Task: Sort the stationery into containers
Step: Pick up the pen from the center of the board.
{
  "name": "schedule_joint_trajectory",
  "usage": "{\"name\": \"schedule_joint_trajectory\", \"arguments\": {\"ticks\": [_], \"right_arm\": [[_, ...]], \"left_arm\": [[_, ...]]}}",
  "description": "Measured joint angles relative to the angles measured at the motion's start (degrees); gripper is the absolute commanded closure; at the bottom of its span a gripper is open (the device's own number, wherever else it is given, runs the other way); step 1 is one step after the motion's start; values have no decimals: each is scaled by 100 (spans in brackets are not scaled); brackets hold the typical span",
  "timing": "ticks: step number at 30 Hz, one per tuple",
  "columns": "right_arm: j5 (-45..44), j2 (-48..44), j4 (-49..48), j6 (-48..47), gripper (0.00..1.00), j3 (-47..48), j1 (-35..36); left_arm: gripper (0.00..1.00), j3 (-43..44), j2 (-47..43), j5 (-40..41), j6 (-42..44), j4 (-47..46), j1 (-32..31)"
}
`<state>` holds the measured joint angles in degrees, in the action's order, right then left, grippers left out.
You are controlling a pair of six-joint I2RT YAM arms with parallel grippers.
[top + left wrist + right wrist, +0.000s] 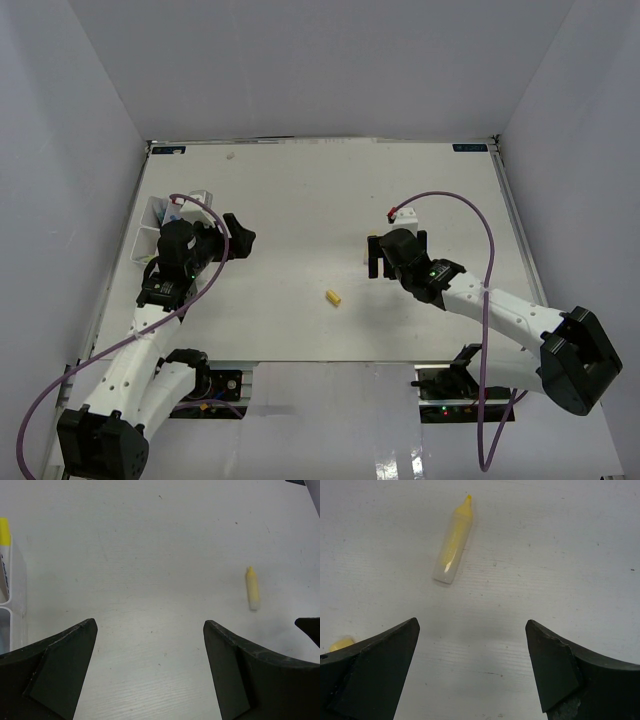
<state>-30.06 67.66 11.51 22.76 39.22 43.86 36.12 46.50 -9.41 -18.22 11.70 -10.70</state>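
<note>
- My left tool (150, 624) stands wide open and holds nothing; only bare desk (300, 190) shows between its two dark fingers.
- My right tool (472, 624) is spread just as wide, also with nothing in it.
- The left arm rises from its base at the near left corner and runs up the left side of the desk. It bends at the wrist so the tool points right, towards the middle.
- That tool sits just beside the white tray (155, 215), which stands at the desk's left edge. In the left wrist view a yellow-capped pen (4, 532) lies in one of its compartments.
- The right arm reaches from the near right corner in a long diagonal across the desk, with its tool pointing left towards the other arm.
- A purple cable loops over each arm.
- The loose yellow-tipped piece (333, 297) lies flat on the open desk between the two tools, closer to the right one, which partly hides it in the top view.
- In the right wrist view it lies ahead and left of the open fingers, tip pointing away, touching neither.
- In that view a small yellow scrap (341, 643) peeks out by the left finger. They do not touch.
- In the left wrist view the piece lies well off to the right, outside the finger gap.
</note>
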Motion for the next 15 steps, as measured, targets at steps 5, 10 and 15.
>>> {"name": "schedule_joint_trajectory", "arguments": {"ticks": [5, 10, 15], "right_arm": [[-4, 111, -7, 90, 4, 15, 0], [13, 485, -9, 153, 3, 221, 0], [94, 789, -9, 234, 2, 407, 0]], "left_arm": [[2, 0, 4, 66, 0, 37, -4], [2, 0, 4, 125, 20, 37, -35], [2, 0, -11, 151, 24, 42, -44]]}}
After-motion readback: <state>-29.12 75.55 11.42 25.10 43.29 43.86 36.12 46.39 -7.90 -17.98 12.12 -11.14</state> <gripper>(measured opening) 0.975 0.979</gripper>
